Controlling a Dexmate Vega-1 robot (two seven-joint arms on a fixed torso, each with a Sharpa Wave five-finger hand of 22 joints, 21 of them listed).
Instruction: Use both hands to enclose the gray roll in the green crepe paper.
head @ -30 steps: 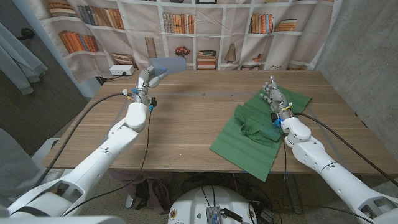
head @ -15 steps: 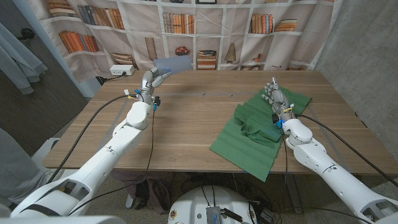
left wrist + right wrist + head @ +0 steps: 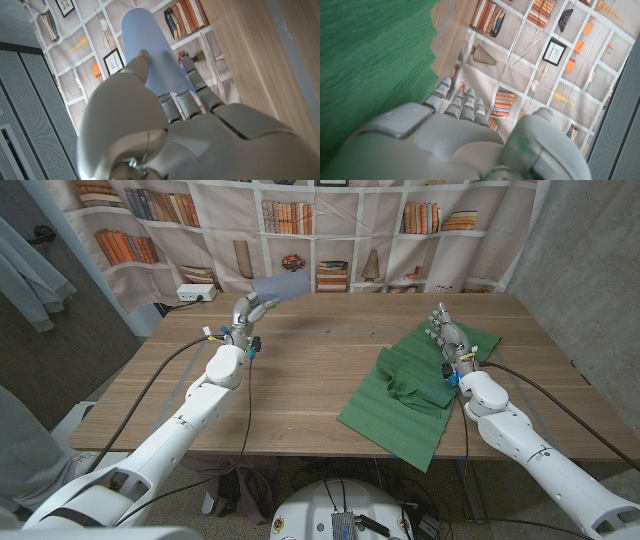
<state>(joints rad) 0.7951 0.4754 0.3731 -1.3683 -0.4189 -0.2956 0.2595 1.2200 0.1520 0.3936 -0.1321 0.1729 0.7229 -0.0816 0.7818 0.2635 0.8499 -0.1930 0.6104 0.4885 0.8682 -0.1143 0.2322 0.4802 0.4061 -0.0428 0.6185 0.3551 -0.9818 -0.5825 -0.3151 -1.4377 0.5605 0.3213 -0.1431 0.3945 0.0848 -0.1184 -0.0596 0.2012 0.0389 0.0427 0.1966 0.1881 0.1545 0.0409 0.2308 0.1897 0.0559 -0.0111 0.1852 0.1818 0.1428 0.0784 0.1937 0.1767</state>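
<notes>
My left hand (image 3: pixel 245 314) is raised over the table's far left part and holds the pale gray roll (image 3: pixel 277 284) between thumb and fingers. The roll points to the right. In the left wrist view the roll (image 3: pixel 145 55) juts out past the fingers of my left hand (image 3: pixel 165 125). The green crepe paper (image 3: pixel 410 392) lies spread and partly crumpled on the right half of the table. My right hand (image 3: pixel 447 336) is above the paper's far right part, fingers straight and holding nothing. The right wrist view has the green paper (image 3: pixel 370 65) beside my right hand (image 3: pixel 455 130).
A white power strip (image 3: pixel 197 293) sits at the table's back left corner. A bookshelf-print curtain (image 3: pixel 350 230) hangs behind the table. Bare wood (image 3: pixel 300 380) lies between the roll and the paper. Black cables run along both arms.
My left hand has carried the roll a little to the right, toward the table's middle. My right hand has shifted slightly right above the paper.
</notes>
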